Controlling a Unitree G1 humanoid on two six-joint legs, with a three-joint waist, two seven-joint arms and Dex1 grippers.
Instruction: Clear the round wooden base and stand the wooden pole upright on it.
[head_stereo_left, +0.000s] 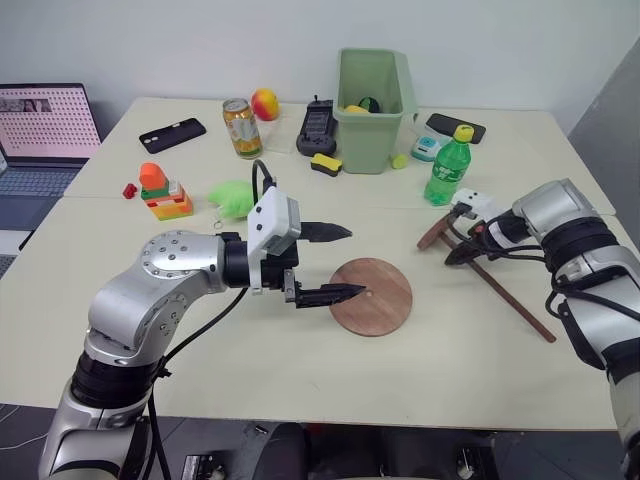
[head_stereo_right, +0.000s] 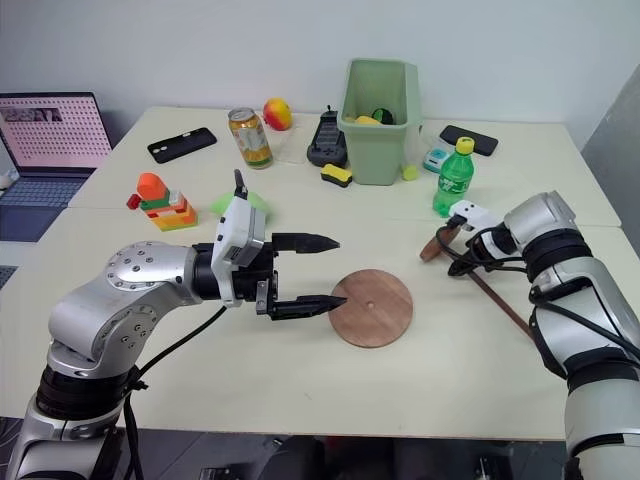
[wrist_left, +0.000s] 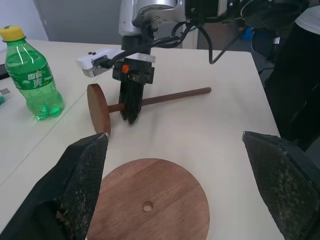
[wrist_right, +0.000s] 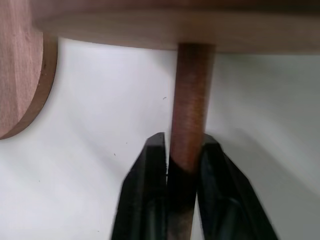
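The round wooden base (head_stereo_left: 372, 296) is reddish-brown with a faint grain, and the wooden pole (head_stereo_left: 505, 296) is a darker brown with a reddish-brown disc at its end. The surface (head_stereo_left: 300, 380) is pale cream. The bin (head_stereo_left: 375, 95) is pale green, the bottle (head_stereo_left: 447, 168) bright green with a yellow cap. The can (head_stereo_left: 241, 127) is gold and green. The block stack (head_stereo_left: 163, 192) shows orange, green, red and yellow. Both phones (head_stereo_left: 172, 134) are black.
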